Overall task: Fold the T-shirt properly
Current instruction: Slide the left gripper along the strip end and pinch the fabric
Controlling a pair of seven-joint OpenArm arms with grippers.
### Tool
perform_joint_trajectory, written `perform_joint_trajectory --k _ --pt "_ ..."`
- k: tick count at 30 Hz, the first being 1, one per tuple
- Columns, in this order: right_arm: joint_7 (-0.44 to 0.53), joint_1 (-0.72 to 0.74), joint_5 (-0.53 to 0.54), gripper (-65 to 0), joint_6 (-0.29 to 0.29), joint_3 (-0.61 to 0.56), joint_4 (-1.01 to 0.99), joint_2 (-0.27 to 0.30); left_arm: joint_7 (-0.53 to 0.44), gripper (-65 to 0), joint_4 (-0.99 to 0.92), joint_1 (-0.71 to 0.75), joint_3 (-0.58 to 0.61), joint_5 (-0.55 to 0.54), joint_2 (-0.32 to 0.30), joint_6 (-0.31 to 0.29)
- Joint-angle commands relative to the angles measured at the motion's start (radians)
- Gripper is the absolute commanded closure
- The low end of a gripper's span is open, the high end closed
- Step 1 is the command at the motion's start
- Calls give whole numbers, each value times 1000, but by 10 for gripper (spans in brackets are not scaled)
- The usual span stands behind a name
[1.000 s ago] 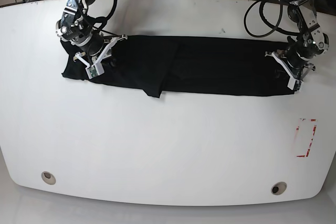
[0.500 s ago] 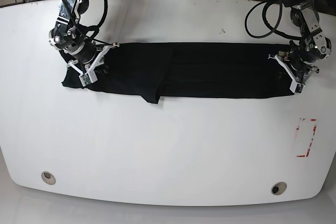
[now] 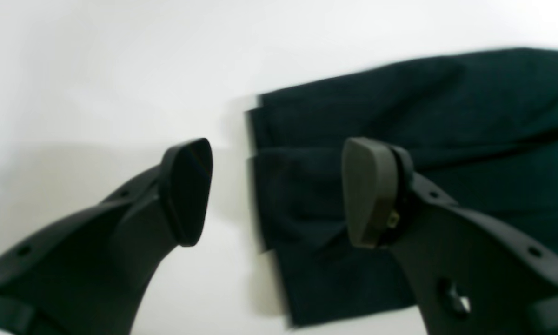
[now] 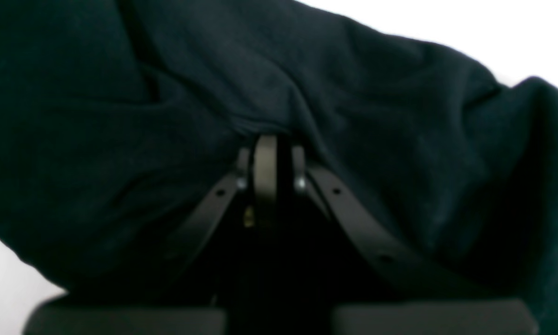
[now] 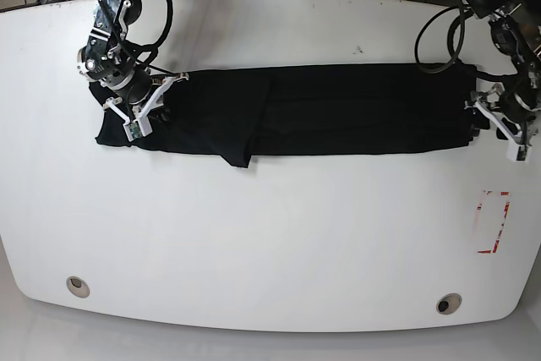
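Clearly the T-shirt (image 5: 338,112) is already folded lengthwise into a long black band, lying across the far half of the white table (image 5: 270,234), running from about 9 o'clock to 3 o'clock of the table's centre. That narrow strip shape suggests the sides are turned in and the crosswise fold is not yet made.

At the band's 9 o'clock end the right gripper (image 4: 266,153) sits clamped on the cloth; its wrist view shows the jaws together with fabric bunched and draped over them. Probably it holds that end so the strip keeps its tension and does not slide.

At the 3 o'clock end the left gripper (image 3: 279,190) stands with its jaws wide apart and nothing between them. In its wrist view one pad lies over bare table, the other over the layered hem, so this end of the garment lies free on the table.

As for material, the fabric is matte, soft knit, showing shallow creases and stacked layer edges at the hem. A loose corner (image 5: 239,158) pokes out at the strip's 6 o'clock edge, an untidiness worth smoothing. The tabletop is smooth, glossy and hard. The pads are dark, flat and rounded.
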Motion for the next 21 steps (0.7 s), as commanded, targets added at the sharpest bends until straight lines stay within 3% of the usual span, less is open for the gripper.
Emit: perform_joint_trajectory --k 1,9,15,21 --pt "-28 3 -34 -41 -12 5 9 10 -12 -414 -40 -11 -10 -77 -42 -1" --pt "-28 3 -33 -41 -12 5 9 8 -12 -414 -239 -10 -9 -184 -96 -1" --pt "-28 3 -30 -41 -12 5 9 8 -12 -414 -308 1 2 -198 -96 -1" --pt "-28 -2 36 -41 -12 5 10 10 -12 -408 -310 18 94 -198 -91 -1"
